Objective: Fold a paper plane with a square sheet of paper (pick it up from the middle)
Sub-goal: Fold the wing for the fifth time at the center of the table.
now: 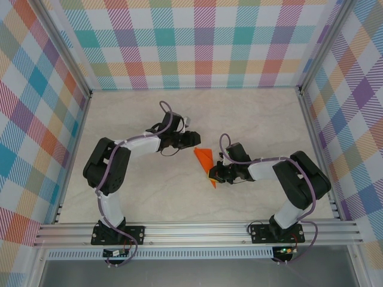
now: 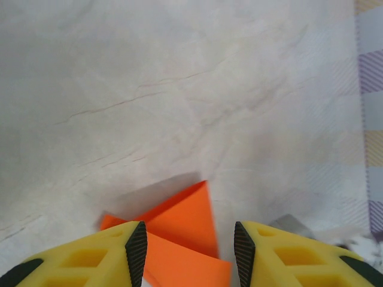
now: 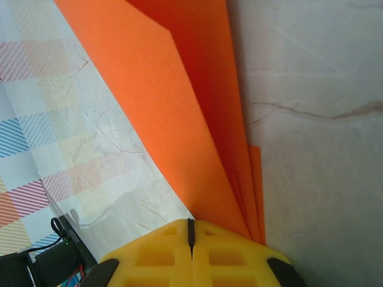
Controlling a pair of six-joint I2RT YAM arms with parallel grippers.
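Top external view: the folded orange paper (image 1: 204,158) is lying on the marble-look bench (image 1: 143,191), pretty much in the middle, between the two arms. It's creased narrow, with a point aiming toward the near edge.

The left pincer (image 1: 195,139) is sitting just beside the far end of the paper. From the left wrist, that pincer (image 2: 189,239) is standing partly open, with its yellow fingers (image 2: 136,251) apart and the paper (image 2: 185,221) showing in the gap. The paper is lying flat below them, not squeezed.

The right pincer (image 1: 211,175) is sitting at the paper's near, pointed end. From the right wrist, that pincer (image 3: 191,230) is closed tight, with the fingers meeting in a thin seam. The paper (image 3: 179,107) is fanning out in several stacked layers, and it's running up against the finger to the right of that seam rather than into it. I can't tell whether that finger is pinning it to the bench (image 3: 311,149).

Plaid walls (image 1: 197,42) are surrounding the whole setup.
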